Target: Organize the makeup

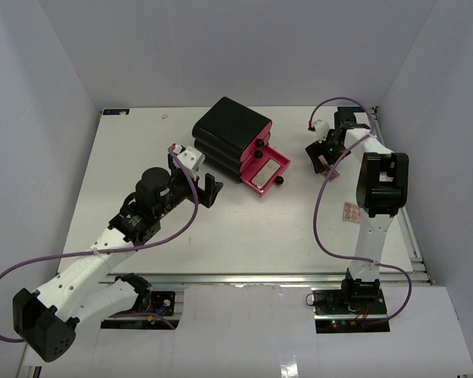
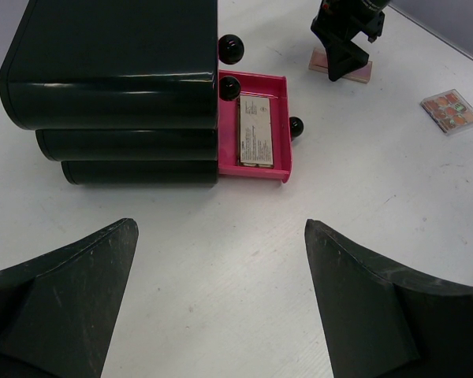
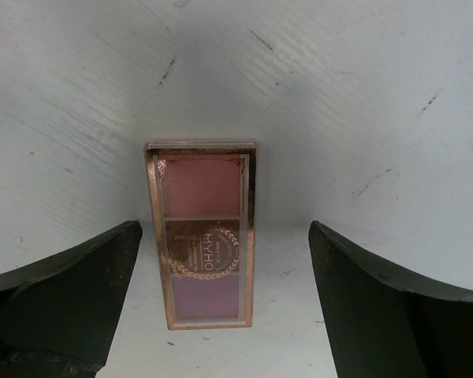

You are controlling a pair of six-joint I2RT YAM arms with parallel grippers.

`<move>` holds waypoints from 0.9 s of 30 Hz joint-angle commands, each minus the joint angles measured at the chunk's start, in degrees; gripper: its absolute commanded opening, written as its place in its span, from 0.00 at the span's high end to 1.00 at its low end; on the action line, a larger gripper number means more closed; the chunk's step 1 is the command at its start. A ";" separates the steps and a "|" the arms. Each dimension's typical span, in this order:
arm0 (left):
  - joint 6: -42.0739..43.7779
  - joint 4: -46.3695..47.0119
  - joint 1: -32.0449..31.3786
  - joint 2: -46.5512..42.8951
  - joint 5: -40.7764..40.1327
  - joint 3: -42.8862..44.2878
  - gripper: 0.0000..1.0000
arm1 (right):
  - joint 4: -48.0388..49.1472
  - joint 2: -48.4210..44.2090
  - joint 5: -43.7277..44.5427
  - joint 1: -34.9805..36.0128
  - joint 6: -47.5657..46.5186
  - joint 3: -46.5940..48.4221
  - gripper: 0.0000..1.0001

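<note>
Nearest to the arms' bases, the left gripper (image 2: 221, 228) hangs above the white table (image 1: 126, 157). Its fingers are spread wide and there is nothing between them. To the right, near the table's edge, a small clear palette with orange dots (image 1: 351, 212) lies alone.

Farther in stands the black box (image 2: 110, 71). One pink drawer (image 2: 252, 175) is pulled out, and in it a slim tan case (image 2: 256, 132) lies flat along the drawer's length. A black knob (image 2: 296, 126) sits on the drawer's front. The other drawers are closed.

Farthest, at the right rear, the right gripper (image 3: 222, 230) points down over a pink palette (image 3: 202, 189) that lies flat on the table. Its fingers (image 3: 63, 307) are wide apart, one on each side of the palette with a gap on both sides, so it holds nothing.
</note>
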 commanded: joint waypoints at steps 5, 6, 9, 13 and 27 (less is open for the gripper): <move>0.21 1.01 0.67 -0.15 0.26 -0.10 0.02 | -5.03 1.12 -3.62 -0.11 0.81 0.89 0.10; 0.21 1.01 0.67 -0.19 0.23 -0.10 0.02 | -5.29 1.19 -3.80 -0.11 1.03 0.85 0.14; 0.21 1.04 0.76 -0.30 0.18 -0.19 0.02 | -5.57 0.94 -4.03 -0.11 1.73 0.40 0.28; 0.21 1.06 0.80 -0.48 0.11 -0.19 0.02 | -5.35 -0.78 -3.68 -0.11 2.80 -0.51 0.56; 0.21 1.19 1.54 -0.64 -1.17 -0.28 0.02 | 0.04 -24.75 -7.29 9.24 -13.03 -18.35 0.74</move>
